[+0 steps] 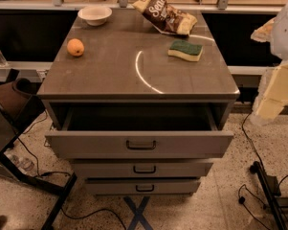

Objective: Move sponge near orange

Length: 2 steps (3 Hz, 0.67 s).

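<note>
Table point(105, 78) with a grey top and three handled drawers fills the middle of the scene. Its top drawer point(139, 143) is pulled out toward the near side, and the two drawers below it are shut. At the right edge of the scene, off the table and beside its near right corner, hangs the pale, blurred gripper point(271, 97); whether it is apart or together I cannot tell. On the far right part of the table a brown and cream snack bag point(165, 16) lies tilted. A white bowl point(94, 14) stands at the far left corner. The sponge point(185, 50), green side up, lies on the right side of the table, just on the near side of the bag. The orange point(75, 47) sits on the left side, nearer than the bowl and well apart from the sponge.
</note>
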{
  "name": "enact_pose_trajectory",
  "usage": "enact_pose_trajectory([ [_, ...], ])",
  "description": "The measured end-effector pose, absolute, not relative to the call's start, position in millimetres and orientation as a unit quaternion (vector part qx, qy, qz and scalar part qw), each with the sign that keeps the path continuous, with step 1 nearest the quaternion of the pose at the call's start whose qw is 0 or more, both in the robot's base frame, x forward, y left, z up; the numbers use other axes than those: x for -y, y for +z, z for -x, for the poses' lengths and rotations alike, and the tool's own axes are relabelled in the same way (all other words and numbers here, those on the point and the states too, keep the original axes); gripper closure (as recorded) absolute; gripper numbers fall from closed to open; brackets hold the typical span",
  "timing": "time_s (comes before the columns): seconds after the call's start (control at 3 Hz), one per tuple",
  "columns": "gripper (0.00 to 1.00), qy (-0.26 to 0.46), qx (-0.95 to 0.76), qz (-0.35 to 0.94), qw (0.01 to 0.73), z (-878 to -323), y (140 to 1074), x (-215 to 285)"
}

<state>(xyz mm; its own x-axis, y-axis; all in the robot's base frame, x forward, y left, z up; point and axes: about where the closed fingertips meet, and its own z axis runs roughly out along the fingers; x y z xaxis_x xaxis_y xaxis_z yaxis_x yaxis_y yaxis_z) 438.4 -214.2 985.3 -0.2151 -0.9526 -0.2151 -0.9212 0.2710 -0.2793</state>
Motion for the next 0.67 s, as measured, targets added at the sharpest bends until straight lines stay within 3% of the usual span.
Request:
enact_pose_trajectory([
  [0.67,0.00,-0.049,-0.782,0.594,0.184,-455,986,219],
])
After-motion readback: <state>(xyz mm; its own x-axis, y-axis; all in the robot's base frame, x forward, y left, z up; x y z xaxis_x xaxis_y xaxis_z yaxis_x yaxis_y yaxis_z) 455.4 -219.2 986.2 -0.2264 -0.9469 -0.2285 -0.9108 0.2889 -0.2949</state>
